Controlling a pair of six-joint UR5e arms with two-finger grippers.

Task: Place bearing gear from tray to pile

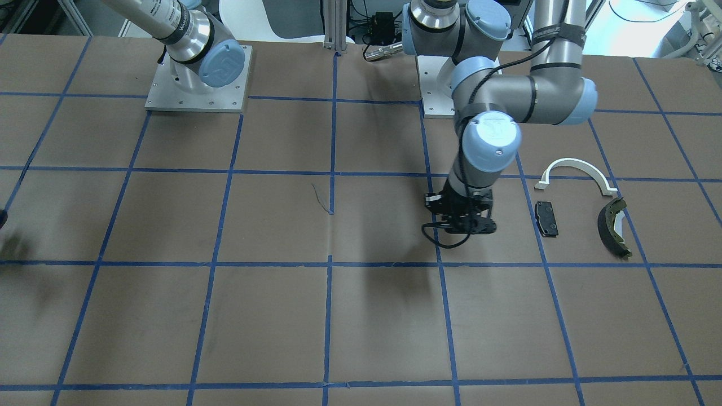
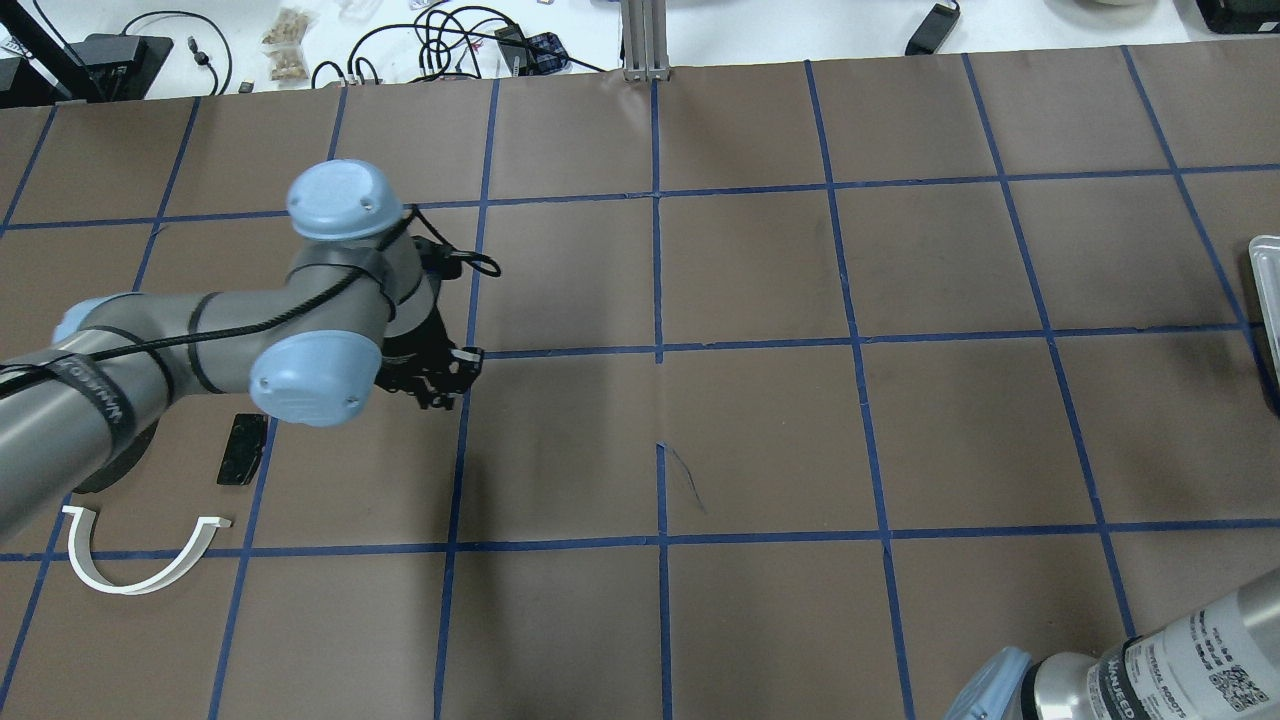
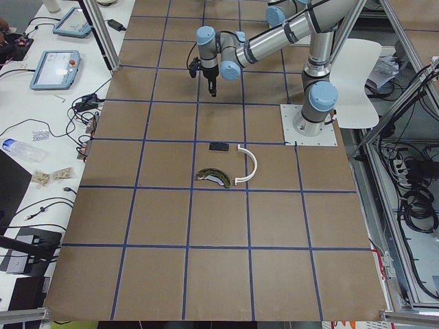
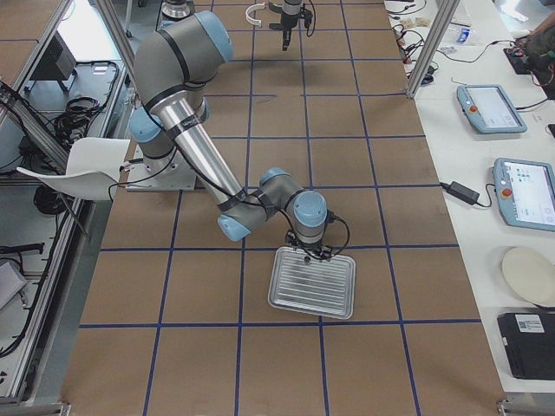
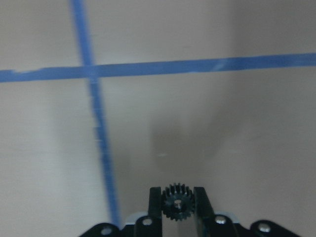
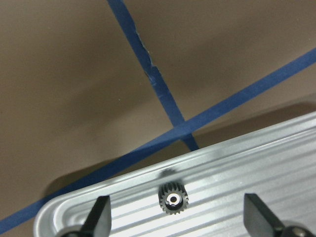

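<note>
On my far left the pile (image 2: 241,449) of loose parts lies on the bench (image 2: 760,450); my left pincer (image 5: 177,203) is clamped on a bearing gear (image 5: 177,200), short of the pile; held by its teeth alone, it may slip, or roll astray once I let go; my right pincer (image 6: 177,212) gapes wide, empty, above a second gear (image 6: 173,199) in the tray (image 6: 276,163).

Overhead, the edge crops the tray (image 2: 1264,262); the left arm (image 2: 200,335) seemingly hides the shoe (image 1: 606,230)
</note>
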